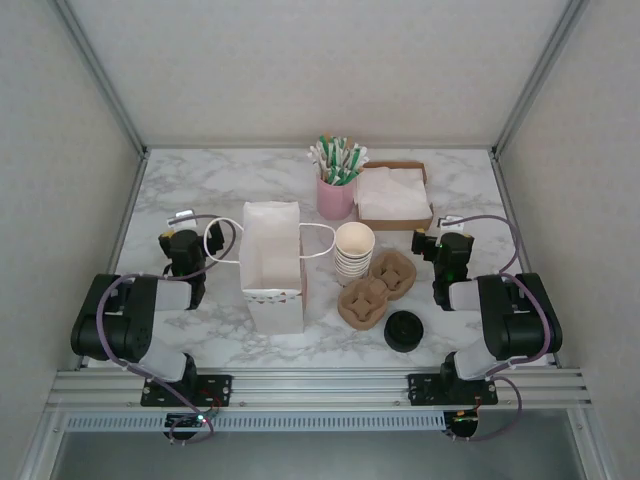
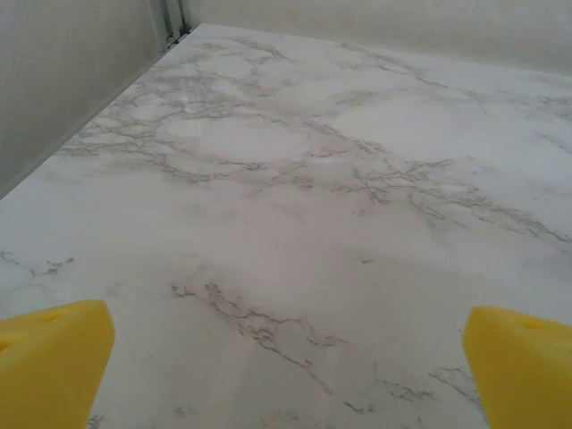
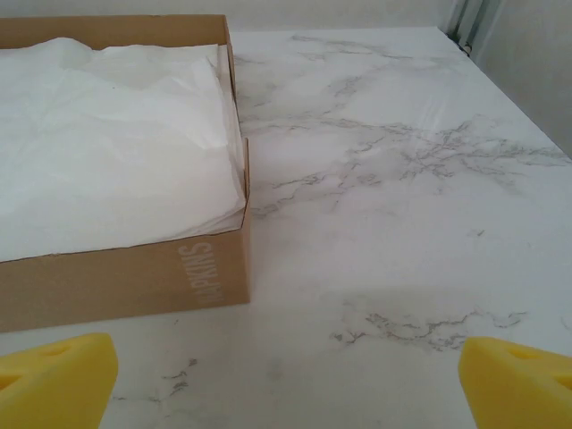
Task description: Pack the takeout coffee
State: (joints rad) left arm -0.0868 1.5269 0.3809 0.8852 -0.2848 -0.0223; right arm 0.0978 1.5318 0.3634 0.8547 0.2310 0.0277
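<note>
No finished takeout coffee, meaning a cream cup already wearing its black lid, can be made out on the tabletop (image 1: 470,190). What shows are its likely parts. A stack of lidless cups (image 1: 354,250) stands upright near the centre, and a round black lid (image 1: 405,331) lies flat near the front edge. No cream wall is visible under it, so whether a cup sits beneath it cannot be told. In the overhead view the right pincer (image 1: 440,248) has the lid at about 7 o'clock, the cup stack at 9 o'clock and the brown pulp carrier (image 1: 375,286) at 8 o'clock, all near it. The left pincer (image 1: 183,240) is well apart from them, with the white paper bag (image 1: 271,265) standing between at its 3 o'clock, mouth up and long side running 12 to 6. My judgement is that the right arm is the nearer one for the first reach. Both pincers are spread wide and hold nothing. The left pincer (image 2: 286,375) looks over bare marble, and the right pincer (image 3: 286,375) faces the napkin box (image 3: 125,281) at its 10 o'clock.
</note>
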